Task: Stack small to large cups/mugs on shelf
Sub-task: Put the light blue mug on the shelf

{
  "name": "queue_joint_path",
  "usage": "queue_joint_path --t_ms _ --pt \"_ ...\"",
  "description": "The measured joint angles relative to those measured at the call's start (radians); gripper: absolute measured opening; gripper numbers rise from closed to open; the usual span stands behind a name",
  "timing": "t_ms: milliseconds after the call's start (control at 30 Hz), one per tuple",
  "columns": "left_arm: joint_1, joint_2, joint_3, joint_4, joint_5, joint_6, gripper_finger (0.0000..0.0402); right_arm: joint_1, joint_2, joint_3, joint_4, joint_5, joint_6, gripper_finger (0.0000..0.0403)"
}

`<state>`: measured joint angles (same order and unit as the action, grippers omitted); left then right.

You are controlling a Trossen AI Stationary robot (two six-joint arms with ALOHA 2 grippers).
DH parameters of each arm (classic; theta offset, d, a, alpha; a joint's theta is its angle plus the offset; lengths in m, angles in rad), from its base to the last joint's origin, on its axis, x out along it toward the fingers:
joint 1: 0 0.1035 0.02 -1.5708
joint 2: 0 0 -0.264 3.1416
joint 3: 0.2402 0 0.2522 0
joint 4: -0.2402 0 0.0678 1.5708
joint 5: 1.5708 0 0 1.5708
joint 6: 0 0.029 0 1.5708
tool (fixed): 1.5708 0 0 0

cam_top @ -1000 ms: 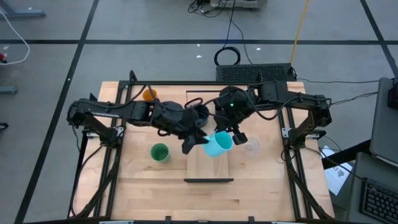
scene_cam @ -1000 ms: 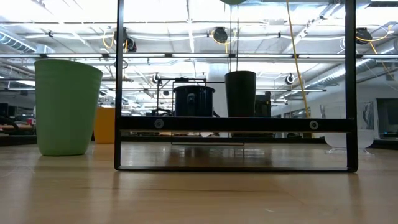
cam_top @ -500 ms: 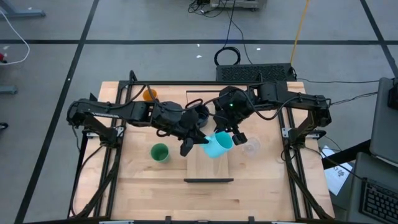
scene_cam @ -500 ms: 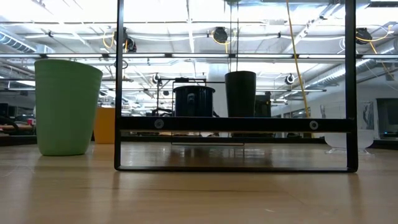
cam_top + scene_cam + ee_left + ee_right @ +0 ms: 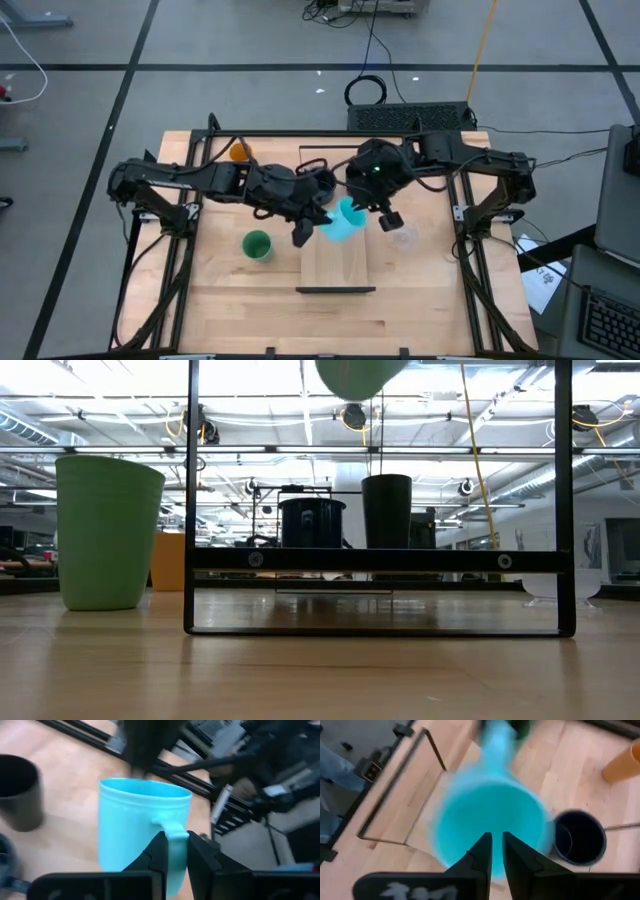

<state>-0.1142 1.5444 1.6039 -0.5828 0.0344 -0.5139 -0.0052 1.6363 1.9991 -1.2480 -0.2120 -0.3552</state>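
Note:
The bright blue mug hangs tilted in the air above the shelf, its bottom showing at the low view's top. My left gripper is shut on its handle. My right gripper stands at the mug's mouth, fingers nearly together. The dark mug and the tall black cup stand upright on the shelf's far part. The green cup, orange cup and clear cup stand on the tabletop. My left gripper pinches the mug's handle between its two fingers, which come from the table's left, slanting down. The mug is lifted clear of the shelf and tilted, its mouth turned toward the right arm. My right gripper: I cannot tell whether it touches the mug's rim, since the view is blurred.
The shelf's near half lies bare up to its dark end strip. Black frame posts stand at the table's sides. The green cup is close to the shelf's left side, the clear cup to its right.
The blue mug has swung and tipped in the left gripper's hold, shifting a little toward the left arm. Its bottom has sunk into the top of the low view. Both arms have stayed about where they were.

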Motion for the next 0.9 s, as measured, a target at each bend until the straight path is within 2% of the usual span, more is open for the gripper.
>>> queue_joint_path --t_ms 100,200,300,433,567,767,900 --pt "-0.002 -0.001 0.000 -0.022 -0.057 0.008 0.0043 0.000 -0.015 0.002 0.001 -0.002 -0.006 0.0040" --pt "-0.005 -0.002 0.000 -0.028 -0.071 0.009 0.0039 -0.003 -0.036 0.001 0.002 0.026 0.001 0.0045" --pt "-0.018 -0.002 0.000 -0.022 -0.134 0.018 0.0010 -0.011 -0.072 0.001 -0.009 0.084 0.003 0.0053" --pt "-0.022 -0.003 0.000 0.000 -0.153 0.017 0.0009 -0.050 -0.121 0.001 -0.027 0.112 0.032 0.0063" --pt "-0.026 -0.003 0.000 0.040 -0.214 0.018 0.0009 -0.099 -0.176 0.001 -0.033 0.116 0.057 0.0065" --pt "-0.030 -0.003 -0.001 0.186 -0.318 0.043 0.0009 -0.147 -0.238 0.001 -0.038 0.165 0.082 0.0066" --pt "-0.031 -0.001 -0.078 0.364 -0.346 0.031 0.0009 -0.169 -0.273 0.001 -0.039 0.166 0.100 0.0066"
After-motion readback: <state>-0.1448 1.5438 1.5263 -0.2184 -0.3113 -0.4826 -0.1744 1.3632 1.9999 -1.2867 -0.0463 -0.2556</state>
